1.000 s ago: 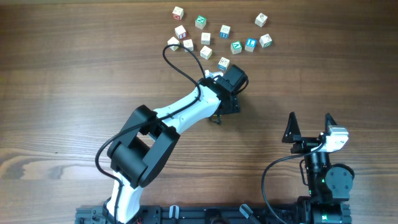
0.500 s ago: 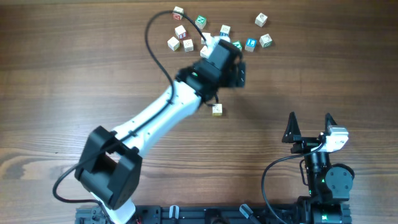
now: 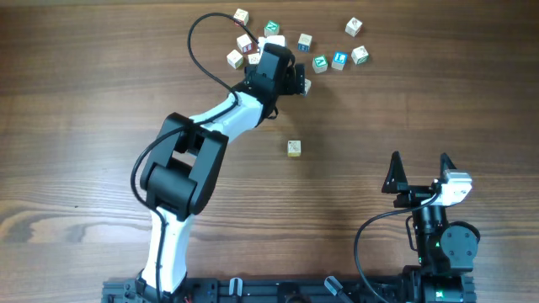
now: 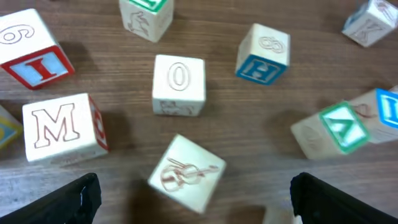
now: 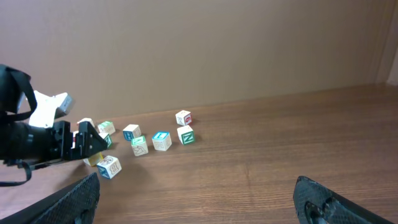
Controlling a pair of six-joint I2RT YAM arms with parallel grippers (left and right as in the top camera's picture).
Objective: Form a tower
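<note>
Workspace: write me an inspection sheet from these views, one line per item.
Surface: wooden table.
Job's things: no tower seen; lone cube stands apart mid-table.
Clutter: loose letter cubes scattered at the far side.
End effectors: left end effector open above the loose cubes; right end effector open, empty, parked.
Cables: black cable loops off the left arm; second cable beside the right arm.
Surroundings: plain brown wall behind the table.

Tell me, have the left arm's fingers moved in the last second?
Yes: the left fingers swung away from the lone cube, up the overhead view, over the loose cubes.
</note>
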